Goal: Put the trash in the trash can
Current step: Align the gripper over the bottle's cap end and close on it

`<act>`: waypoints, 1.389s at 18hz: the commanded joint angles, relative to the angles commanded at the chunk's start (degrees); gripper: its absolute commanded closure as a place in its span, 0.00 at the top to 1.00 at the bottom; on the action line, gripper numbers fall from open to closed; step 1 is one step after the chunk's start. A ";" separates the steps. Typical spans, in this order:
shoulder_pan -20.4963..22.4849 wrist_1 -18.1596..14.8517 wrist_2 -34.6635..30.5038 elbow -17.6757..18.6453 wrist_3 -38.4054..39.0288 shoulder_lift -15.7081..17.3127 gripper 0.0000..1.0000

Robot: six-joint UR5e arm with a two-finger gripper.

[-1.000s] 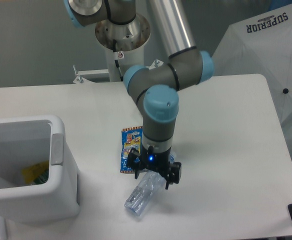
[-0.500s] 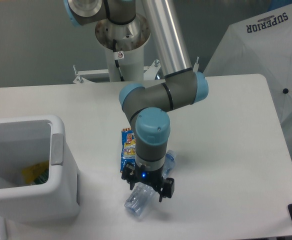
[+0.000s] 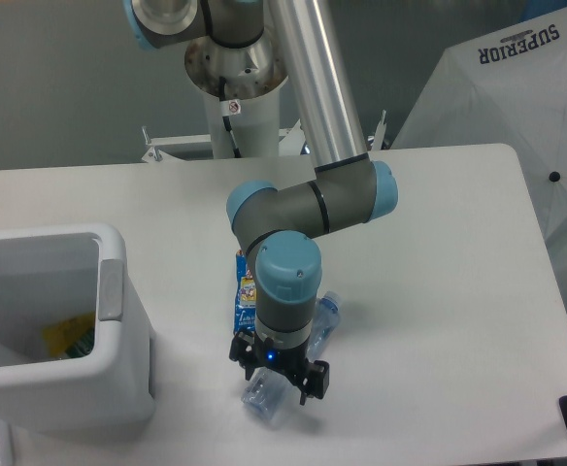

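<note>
The crushed clear plastic bottle [image 3: 264, 396] lies on the white table, its pale blue cap end [image 3: 329, 306] pointing to the upper right. My gripper [image 3: 278, 379] has come down over the bottle's lower half, its fingers on either side of it. Whether the fingers press the bottle cannot be made out. Most of the blue snack wrapper [image 3: 244, 291] is hidden behind my wrist, flat on the table left of the bottle. The white trash can [image 3: 118, 320] stands at the left edge, with something yellow inside.
A white folded umbrella or cover [image 3: 516, 107] marked SUPERIOR stands off the table at the right. The arm's base column [image 3: 235, 107] rises at the back. The table's front edge runs just below the bottle.
My gripper has moved down and toward the front left, from the bottle's middle to lower over its bottom half. Bottle and wrapper have stayed put.
</note>
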State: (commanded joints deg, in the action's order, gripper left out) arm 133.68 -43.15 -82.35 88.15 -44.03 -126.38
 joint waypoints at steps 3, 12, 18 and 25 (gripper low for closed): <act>-0.87 0.09 -1.93 0.00 -0.78 -0.44 1.00; -1.14 0.44 -2.29 0.26 -2.20 -1.23 1.00; -1.23 0.44 -2.37 -0.09 -2.20 -2.11 1.00; -1.23 0.88 -2.46 -0.09 -2.29 -2.29 1.00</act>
State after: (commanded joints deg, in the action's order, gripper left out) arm 132.45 -42.28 -84.81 88.07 -46.32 -128.67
